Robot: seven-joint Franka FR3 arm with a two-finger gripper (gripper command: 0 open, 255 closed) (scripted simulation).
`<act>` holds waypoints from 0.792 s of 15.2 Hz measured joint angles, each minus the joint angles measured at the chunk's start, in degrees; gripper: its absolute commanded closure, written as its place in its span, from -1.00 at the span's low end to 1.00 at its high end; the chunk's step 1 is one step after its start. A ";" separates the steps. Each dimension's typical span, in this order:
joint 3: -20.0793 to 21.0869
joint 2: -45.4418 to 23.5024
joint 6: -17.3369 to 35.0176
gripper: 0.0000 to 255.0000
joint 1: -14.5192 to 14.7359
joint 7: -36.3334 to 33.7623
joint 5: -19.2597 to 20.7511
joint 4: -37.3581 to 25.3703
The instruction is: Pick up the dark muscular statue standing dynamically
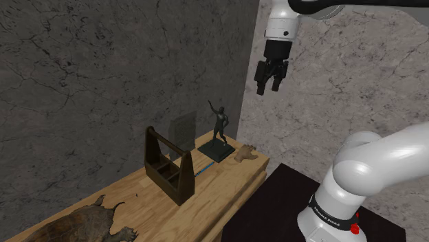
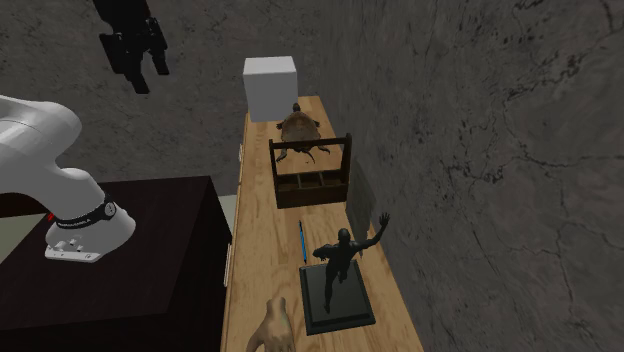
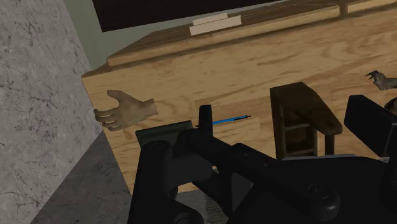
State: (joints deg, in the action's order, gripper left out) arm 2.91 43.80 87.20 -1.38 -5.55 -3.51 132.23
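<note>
Two black fingers of the gripper (image 1: 269, 89) stand apart and clasp nothing. The gripper hangs high in the air, pointing down, well apart from everything on the wooden table (image 1: 218, 191).

The dark statue (image 1: 220, 122) stands upright on a dark square base near the table's end, by the corner of the stone walls. It is a muscular figure in a stride, one arm raised.

A tan model hand (image 1: 244, 152) lies just beside the base, toward the table's end. On the base's other side a blue pen (image 1: 203, 168) lies flat, and beyond the pen stands a dark wooden caddy (image 1: 168, 168) with a handle. A grey panel (image 1: 182, 129) leans at the wall behind the caddy. Farther along lie a turtle (image 1: 79, 223) and, in the second exterior view, a white box (image 2: 270, 88).
</note>
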 measured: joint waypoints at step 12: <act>-4.19 -18.59 12.55 -1.00 -2.19 5.20 2.68 -4.76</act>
State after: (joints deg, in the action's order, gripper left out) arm -1.28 25.21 99.75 -3.57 -0.35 -0.83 127.46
